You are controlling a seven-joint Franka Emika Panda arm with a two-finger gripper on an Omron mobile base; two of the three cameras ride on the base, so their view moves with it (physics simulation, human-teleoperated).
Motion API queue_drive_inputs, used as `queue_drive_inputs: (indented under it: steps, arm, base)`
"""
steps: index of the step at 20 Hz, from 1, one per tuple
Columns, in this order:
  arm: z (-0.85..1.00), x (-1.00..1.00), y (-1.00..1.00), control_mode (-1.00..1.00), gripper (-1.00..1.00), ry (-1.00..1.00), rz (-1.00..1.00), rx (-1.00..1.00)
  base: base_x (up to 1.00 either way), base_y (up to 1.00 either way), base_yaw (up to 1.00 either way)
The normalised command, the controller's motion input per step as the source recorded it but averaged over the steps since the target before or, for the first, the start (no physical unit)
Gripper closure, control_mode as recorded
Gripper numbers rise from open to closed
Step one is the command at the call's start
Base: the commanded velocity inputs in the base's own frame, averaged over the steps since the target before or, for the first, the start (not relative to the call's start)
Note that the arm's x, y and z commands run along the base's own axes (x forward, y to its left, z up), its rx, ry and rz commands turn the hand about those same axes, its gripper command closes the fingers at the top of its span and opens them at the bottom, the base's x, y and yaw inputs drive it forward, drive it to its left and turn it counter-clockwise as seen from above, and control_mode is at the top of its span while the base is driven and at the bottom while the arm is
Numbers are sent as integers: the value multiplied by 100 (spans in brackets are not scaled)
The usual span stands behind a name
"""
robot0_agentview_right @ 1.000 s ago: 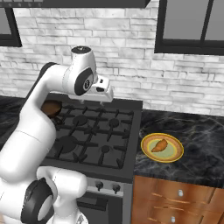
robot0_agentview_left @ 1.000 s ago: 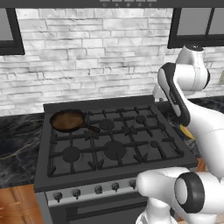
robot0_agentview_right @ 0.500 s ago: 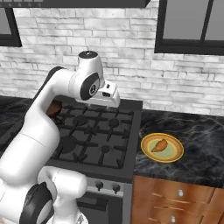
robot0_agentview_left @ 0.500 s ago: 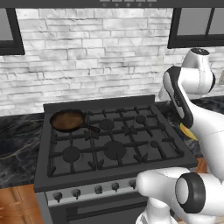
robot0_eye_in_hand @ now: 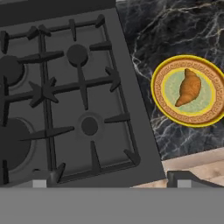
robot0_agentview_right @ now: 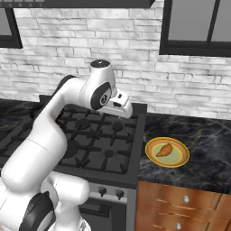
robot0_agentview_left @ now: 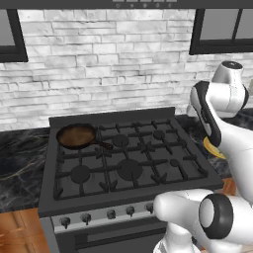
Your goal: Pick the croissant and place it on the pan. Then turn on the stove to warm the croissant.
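The arm is swinging across the stove [robot0_agentview_right: 90,135] toward the dark marble surface [robot0_agentview_right: 203,158] on its far side; against a second ago the hand sits further over, near the range's edge. That reads as the approach to the pick, with nothing lifted yet. The end effector [robot0_eye_in_hand: 109,181] is spread wide and empty, its two fingertips [robot0_eye_in_hand: 39,183] standing far apart at six o'clock of the hand view, hovering well above the range and touching nothing.

The croissant [robot0_eye_in_hand: 189,87] lies in the middle of the yellow plate [robot0_eye_in_hand: 162,103], out at about two o'clock in the hand view, on the surface just beside the stove. In the right base view that plate sits at four o'clock from the hand. The pan [robot0_agentview_left: 76,136] waits on the back burner at the opposite corner, ten o'clock in the left base view, well apart from the pastry and empty.

The count: one croissant, one plate, one pan, one stove. A row of knobs [robot0_agentview_left: 111,214] runs along the front; five show in the left base view, the arm hiding any more.
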Motion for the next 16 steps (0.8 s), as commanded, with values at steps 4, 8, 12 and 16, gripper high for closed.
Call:
queue_drive_inputs:
  steps: [4, 8, 12, 16]
  arm:
    - [-10, 0, -30, -100, -100, 0, -25, 1]
    - [-7, 0, -23, -100, -100, 0, -28, 1]
    - [-1, 0, -19, -100, -100, 0, -28, 4]
    - [0, 0, -24, -100, -100, 0, -8, 7]
  base:
    - [0, 0, 0]
    - [0, 0, 0]
    - [0, 0, 0]
    - [0, 0, 0]
